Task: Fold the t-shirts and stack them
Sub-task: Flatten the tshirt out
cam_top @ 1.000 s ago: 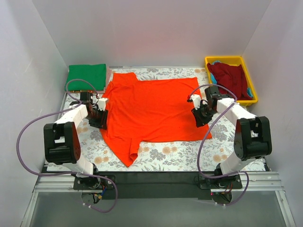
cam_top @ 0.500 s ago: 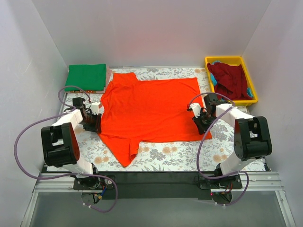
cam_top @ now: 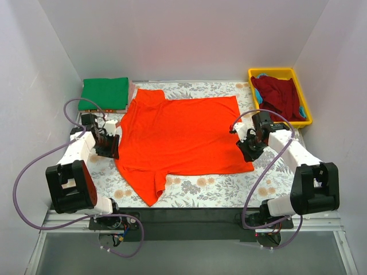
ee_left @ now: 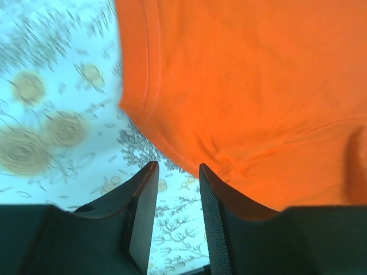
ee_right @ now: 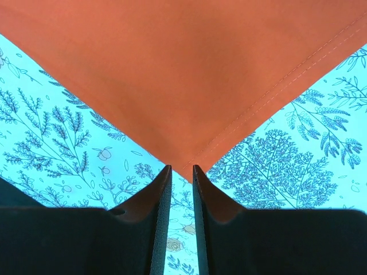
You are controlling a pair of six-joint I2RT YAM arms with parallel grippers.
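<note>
A bright orange-red t-shirt [cam_top: 183,134] lies spread flat on the floral table cover. My left gripper [cam_top: 110,150] sits at its left sleeve edge. In the left wrist view, the left gripper [ee_left: 178,166] has a gap showing only the floral cover, with the sleeve hem [ee_left: 150,109] just past the tips. My right gripper [cam_top: 248,150] is at the shirt's right bottom corner. In the right wrist view, the right gripper [ee_right: 182,167] is narrowly open and the hem corner [ee_right: 184,161] reaches its tips. A folded green t-shirt [cam_top: 104,93] lies back left. A dark red t-shirt [cam_top: 279,96] is bundled in the tray.
The yellow plastic tray [cam_top: 281,71] stands at the back right, with a bit of blue cloth showing under the dark red shirt. White walls close in the left, back and right sides. A black rail runs along the near edge.
Both arms have shifted outward, the left gripper to the left and the right gripper slightly right and nearer. The orange-red shirt has slid a little to the left.
</note>
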